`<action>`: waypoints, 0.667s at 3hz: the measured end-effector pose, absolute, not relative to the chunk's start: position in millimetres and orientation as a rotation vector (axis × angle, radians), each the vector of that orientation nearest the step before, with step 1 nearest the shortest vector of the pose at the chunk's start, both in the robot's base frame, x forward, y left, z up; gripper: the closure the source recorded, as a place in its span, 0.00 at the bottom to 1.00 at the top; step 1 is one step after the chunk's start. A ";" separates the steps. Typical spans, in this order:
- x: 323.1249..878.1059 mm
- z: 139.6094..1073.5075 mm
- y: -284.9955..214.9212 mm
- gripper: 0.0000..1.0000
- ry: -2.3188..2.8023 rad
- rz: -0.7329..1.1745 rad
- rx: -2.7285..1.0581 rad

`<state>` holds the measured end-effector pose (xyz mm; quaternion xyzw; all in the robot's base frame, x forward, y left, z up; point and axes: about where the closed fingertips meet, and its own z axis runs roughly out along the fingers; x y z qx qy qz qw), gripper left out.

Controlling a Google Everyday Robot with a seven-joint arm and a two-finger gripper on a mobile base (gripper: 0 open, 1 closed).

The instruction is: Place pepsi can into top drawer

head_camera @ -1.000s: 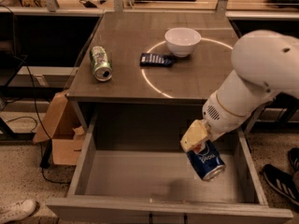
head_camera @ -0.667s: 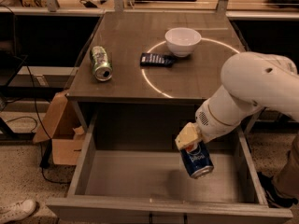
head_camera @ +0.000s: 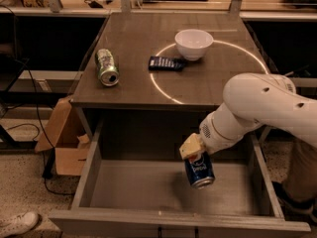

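The pepsi can (head_camera: 199,170) is dark blue with a silver end and hangs tilted inside the open top drawer (head_camera: 148,192), a little above its flat grey bottom, right of the middle. My gripper (head_camera: 192,148) with cream-coloured fingers is shut on the can's upper end. The white arm (head_camera: 257,110) reaches in from the right over the drawer's right wall.
On the table top (head_camera: 133,83) lie a green-and-silver can (head_camera: 107,67) on its side at the left, a dark flat packet (head_camera: 166,63) and a white bowl (head_camera: 193,43). A cardboard box (head_camera: 67,143) stands on the floor left of the drawer. A shoe (head_camera: 17,223) shows at bottom left.
The arm has moved left and slightly down, carrying the pepsi can from the drawer's right side toward its middle.
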<state>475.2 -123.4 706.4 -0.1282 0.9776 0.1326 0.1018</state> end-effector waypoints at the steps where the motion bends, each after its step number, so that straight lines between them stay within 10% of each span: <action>1: 475.2 706.4 -123.4 1.00 2.887 0.392 -0.379; 2: 458.2 679.4 -117.9 1.00 2.944 0.411 -0.282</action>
